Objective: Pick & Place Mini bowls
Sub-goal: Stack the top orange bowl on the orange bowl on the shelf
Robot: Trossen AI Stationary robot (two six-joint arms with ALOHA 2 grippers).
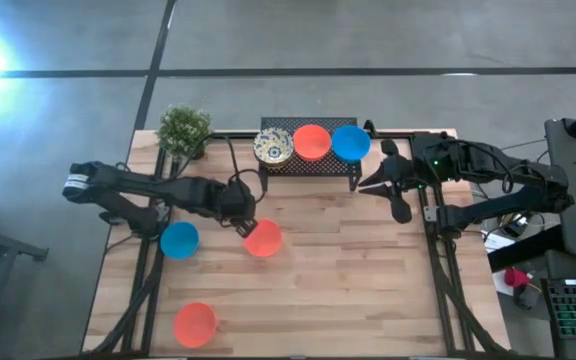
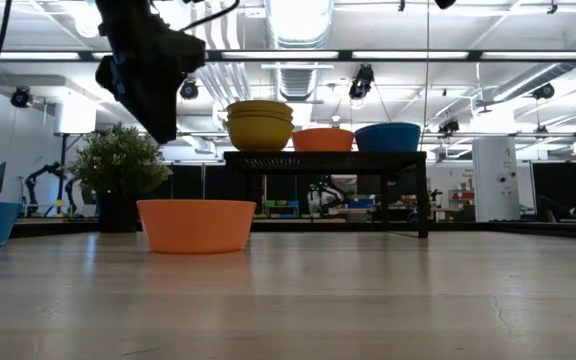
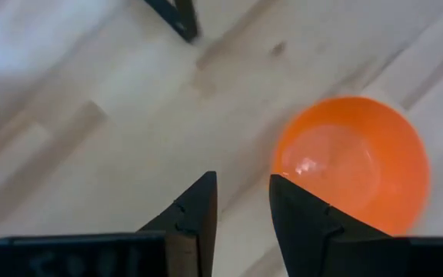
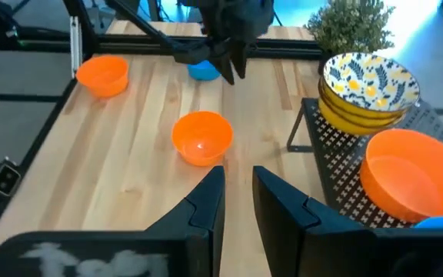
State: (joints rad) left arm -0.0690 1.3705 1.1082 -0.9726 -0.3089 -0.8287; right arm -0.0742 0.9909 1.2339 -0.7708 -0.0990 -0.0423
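An orange-red mini bowl (image 1: pixel 263 239) (image 3: pixel 352 161) stands upright on the wooden table. My left gripper (image 1: pixel 248 226) (image 3: pixel 242 181) hangs open just above and beside it, toward the table's left, with a narrow gap. Another orange bowl (image 1: pixel 195 324) sits near the near edge, and a blue bowl (image 1: pixel 179 240) lies under my left arm. On the black mesh rack (image 1: pixel 308 165) rest a stack of patterned bowls (image 4: pixel 368 85), an orange bowl (image 1: pixel 312 141) and a blue bowl (image 1: pixel 350 142). My right gripper (image 4: pixel 238 171) (image 1: pixel 366 185) waits, narrowly open, at the rack's right end.
A small green potted plant (image 1: pixel 183 130) stands at the far left corner beside the rack. The rack (image 2: pixel 328 158) stands on legs along the far edge. Bare wood lies between the arms and toward the near right of the table (image 1: pixel 368 290).
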